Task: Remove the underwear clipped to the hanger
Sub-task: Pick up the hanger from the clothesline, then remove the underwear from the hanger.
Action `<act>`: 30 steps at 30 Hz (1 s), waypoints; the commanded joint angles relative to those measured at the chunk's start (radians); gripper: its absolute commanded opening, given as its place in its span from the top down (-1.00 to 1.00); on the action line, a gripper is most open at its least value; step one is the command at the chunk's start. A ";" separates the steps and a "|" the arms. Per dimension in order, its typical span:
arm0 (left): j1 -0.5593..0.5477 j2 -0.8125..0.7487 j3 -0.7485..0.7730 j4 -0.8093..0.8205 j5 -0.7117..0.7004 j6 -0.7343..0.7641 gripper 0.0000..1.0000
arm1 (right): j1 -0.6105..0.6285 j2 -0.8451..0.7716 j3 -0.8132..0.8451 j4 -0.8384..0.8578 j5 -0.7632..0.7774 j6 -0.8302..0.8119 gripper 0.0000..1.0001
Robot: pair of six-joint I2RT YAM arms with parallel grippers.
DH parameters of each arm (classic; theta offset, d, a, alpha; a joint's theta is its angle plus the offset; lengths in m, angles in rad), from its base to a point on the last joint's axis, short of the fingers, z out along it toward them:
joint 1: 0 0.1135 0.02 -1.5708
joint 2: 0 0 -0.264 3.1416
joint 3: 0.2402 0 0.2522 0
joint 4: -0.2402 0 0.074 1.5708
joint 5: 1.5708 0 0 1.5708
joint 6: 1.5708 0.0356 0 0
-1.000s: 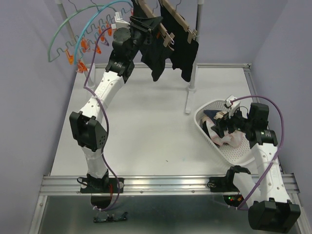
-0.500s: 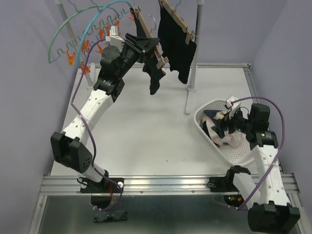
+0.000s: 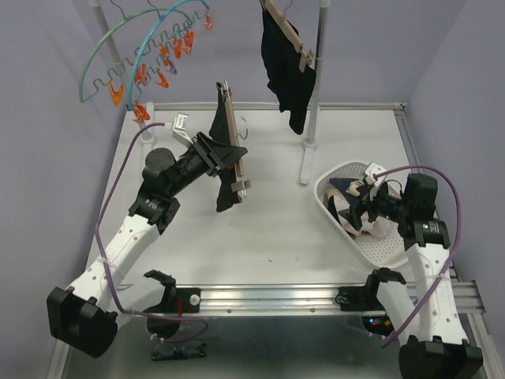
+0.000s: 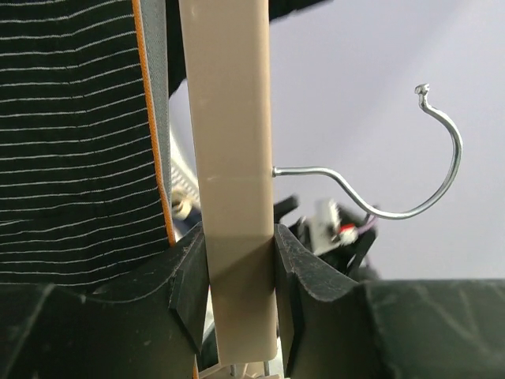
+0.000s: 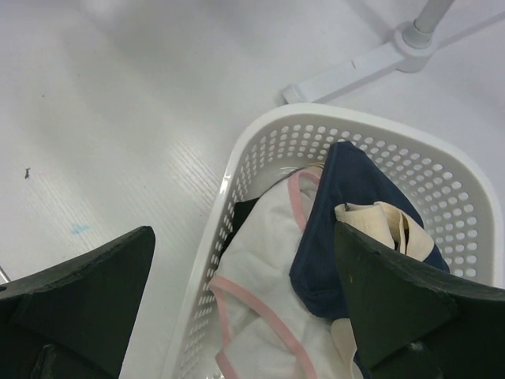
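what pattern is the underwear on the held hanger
The underwear is black with thin white stripes, orange edge; clearest in left wrist view.

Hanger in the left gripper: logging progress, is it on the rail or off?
Off. The left gripper holds the hanger over the table, its hook free.

smooth matt hanger (image 4: 229,158), soft cloth underwear (image 5: 264,237), perforated plastic basket (image 5: 231,185)

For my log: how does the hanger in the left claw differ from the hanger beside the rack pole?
The held hanger is tilted over the table; the other hanger hangs beside the rack pole. The left claw grips the held hanger; nothing touches the other hanger. Both are beige and carry dark underwear.
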State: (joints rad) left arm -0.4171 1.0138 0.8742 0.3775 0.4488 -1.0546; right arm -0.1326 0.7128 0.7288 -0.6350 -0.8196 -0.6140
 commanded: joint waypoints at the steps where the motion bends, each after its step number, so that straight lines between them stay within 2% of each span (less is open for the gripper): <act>1: 0.001 -0.098 -0.063 -0.026 0.106 0.189 0.87 | -0.007 0.039 0.046 0.015 -0.105 0.010 -1.00; 4: 0.000 -0.161 -0.098 -0.107 0.107 0.303 0.87 | -0.007 0.140 0.131 -0.049 -0.164 0.036 -1.00; 7: -0.009 -0.210 -0.130 -0.144 0.094 0.390 0.87 | -0.004 0.287 0.299 -0.147 -0.237 0.066 -1.00; 8: -0.026 -0.222 -0.135 -0.152 0.082 0.412 0.87 | 0.013 0.321 0.401 -0.163 -0.248 0.088 -1.00; 10: -0.049 -0.221 -0.144 -0.169 0.068 0.452 0.87 | 0.051 0.393 0.502 -0.192 -0.237 0.181 -1.00; 13: -0.136 -0.196 -0.138 -0.192 -0.004 0.484 0.87 | 0.198 0.519 0.684 -0.212 -0.173 0.305 -1.00; 14: -0.184 -0.179 -0.133 -0.198 -0.050 0.498 0.88 | 0.300 0.569 0.720 -0.215 -0.126 0.333 -1.00; 17: -0.239 -0.140 -0.110 -0.209 -0.129 0.510 0.88 | 0.399 0.637 0.866 -0.203 -0.119 0.439 -1.00; 18: -0.267 -0.132 -0.101 -0.209 -0.148 0.507 0.88 | 0.398 0.666 0.888 -0.183 -0.157 0.515 -1.00; 21: -0.310 -0.095 -0.089 -0.209 -0.211 0.501 0.88 | 0.399 0.682 0.939 -0.111 -0.135 0.560 -1.00; 23: -0.354 -0.067 -0.078 -0.207 -0.248 0.495 0.88 | 0.409 0.682 0.969 -0.040 -0.096 0.701 -1.00; 24: -0.368 -0.058 -0.070 -0.207 -0.258 0.490 0.88 | 0.413 0.676 0.969 -0.010 -0.026 0.811 -1.00; 27: -0.405 -0.018 -0.061 -0.193 -0.277 0.478 0.88 | 0.422 0.643 0.933 0.098 0.107 0.989 -1.00; 30: -0.430 0.006 -0.057 -0.158 -0.285 0.456 0.88 | 0.430 0.629 0.887 0.138 0.212 1.073 -1.00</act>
State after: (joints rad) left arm -0.8234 1.0187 0.7547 0.1085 0.2073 -0.5919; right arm 0.2836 1.3853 1.6215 -0.6415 -0.7830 0.2287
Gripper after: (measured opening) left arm 0.436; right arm 0.999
